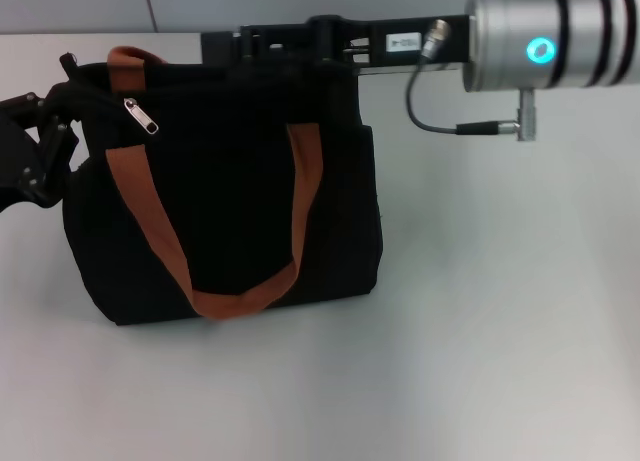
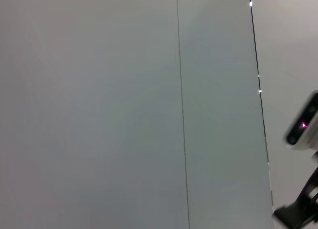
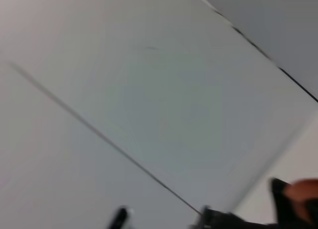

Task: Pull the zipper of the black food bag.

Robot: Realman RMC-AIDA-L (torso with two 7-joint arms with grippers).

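**Black food bag standing upright, zipper slider at its left top corner**

Closest to the head camera is the right arm's silver wrist housing (image 1: 555,36), with a lit cyan ring, reaching across the top of the view; its black gripper linkage extends along the far side of the bag's top edge. The right gripper (image 1: 225,43) is parted. The left gripper (image 1: 35,151) sits at the bag's left flank, touching or just beside the fabric; its finger state cannot be told.

The black food bag (image 1: 230,221) stands upright on a pale grey table (image 1: 480,331), left of centre. An orange-brown strap handle (image 1: 215,281) hangs slack down its front face in a U.

Handling, as a judgement: the fabric looks soft and likely to buckle, so the bag probably needs bracing at one end while the slider is drawn. The zipper (image 1: 138,114) is a small, probably slick, silver slider; the dangling pull tab is the sensible place to pinch.

Orientation: the bag's long axis, and seemingly the zip track, runs left to right along the top edge. The tab hangs obliquely down toward the right.

Neither wrist view shows the bag clearly.
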